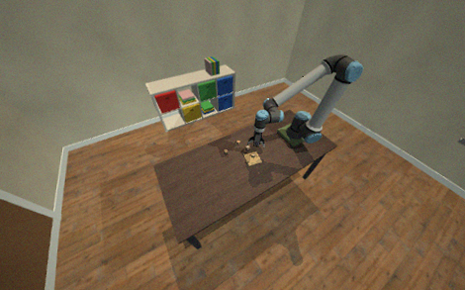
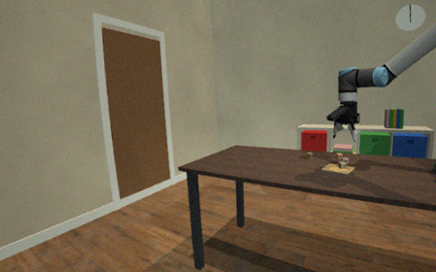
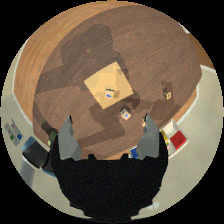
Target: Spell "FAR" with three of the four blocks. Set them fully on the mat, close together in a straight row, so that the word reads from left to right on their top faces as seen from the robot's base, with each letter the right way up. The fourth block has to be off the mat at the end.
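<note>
The pincer [image 1: 256,144] [image 2: 345,139] [image 3: 107,115] is released, its fingers spread wide above the worktop [image 1: 200,176] [image 2: 265,166] [image 3: 155,45]. One block [image 1: 252,156] [image 2: 343,165] [image 3: 109,93] sits on the mat [image 1: 251,161] [image 2: 331,170] [image 3: 102,80]. Three others are off it: in the top view, a near-mat block [image 1: 247,148] [image 3: 126,114] just beyond its far edge, a far block [image 1: 239,142] [image 3: 144,122] farther out, and a left block [image 1: 226,151] [image 2: 309,155] [image 3: 167,94] well to the left. In the wrist view, the block on the mat and the near-mat block show bluish marks; the letters cannot be read. The word is not formed.
</note>
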You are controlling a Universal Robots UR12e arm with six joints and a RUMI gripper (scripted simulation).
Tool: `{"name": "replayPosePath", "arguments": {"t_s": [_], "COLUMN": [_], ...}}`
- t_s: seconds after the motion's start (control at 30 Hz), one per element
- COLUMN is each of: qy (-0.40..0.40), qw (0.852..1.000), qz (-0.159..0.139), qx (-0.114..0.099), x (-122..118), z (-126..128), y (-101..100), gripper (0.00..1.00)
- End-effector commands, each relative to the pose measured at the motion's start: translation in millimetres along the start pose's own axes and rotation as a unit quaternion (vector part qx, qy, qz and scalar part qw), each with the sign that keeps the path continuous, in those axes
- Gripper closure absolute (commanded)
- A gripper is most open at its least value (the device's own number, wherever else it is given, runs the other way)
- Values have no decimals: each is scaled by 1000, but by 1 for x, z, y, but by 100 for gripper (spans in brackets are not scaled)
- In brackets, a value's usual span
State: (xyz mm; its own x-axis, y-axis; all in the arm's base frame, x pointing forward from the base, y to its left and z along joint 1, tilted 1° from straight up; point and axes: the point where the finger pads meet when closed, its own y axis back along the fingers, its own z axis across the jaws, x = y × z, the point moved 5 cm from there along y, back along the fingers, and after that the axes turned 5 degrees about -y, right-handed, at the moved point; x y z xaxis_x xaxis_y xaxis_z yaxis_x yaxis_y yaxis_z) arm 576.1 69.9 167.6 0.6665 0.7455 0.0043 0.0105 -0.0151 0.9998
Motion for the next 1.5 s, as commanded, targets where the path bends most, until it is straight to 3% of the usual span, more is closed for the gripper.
{"name": "replayPosePath", "arguments": {"t_s": [0.0, 0.43, 0.93, 1.0, 1.07, 1.47], "qy": [53, 186, 368, 368, 407, 529], "qw": [999, 982, 930, 930, 913, 849], "qz": [1, 1, 1, 1, 1, 1], "qx": [-1, -1, -1, -1, -1, -1], "x": [2, 3, 4, 4, 4, 3], "z": [0, -3, -7, -7, -8, -10], "y": [-1, -5, -11, -11, -12, -16], "gripper": [0, 0, 0, 0, 0, 0]}}
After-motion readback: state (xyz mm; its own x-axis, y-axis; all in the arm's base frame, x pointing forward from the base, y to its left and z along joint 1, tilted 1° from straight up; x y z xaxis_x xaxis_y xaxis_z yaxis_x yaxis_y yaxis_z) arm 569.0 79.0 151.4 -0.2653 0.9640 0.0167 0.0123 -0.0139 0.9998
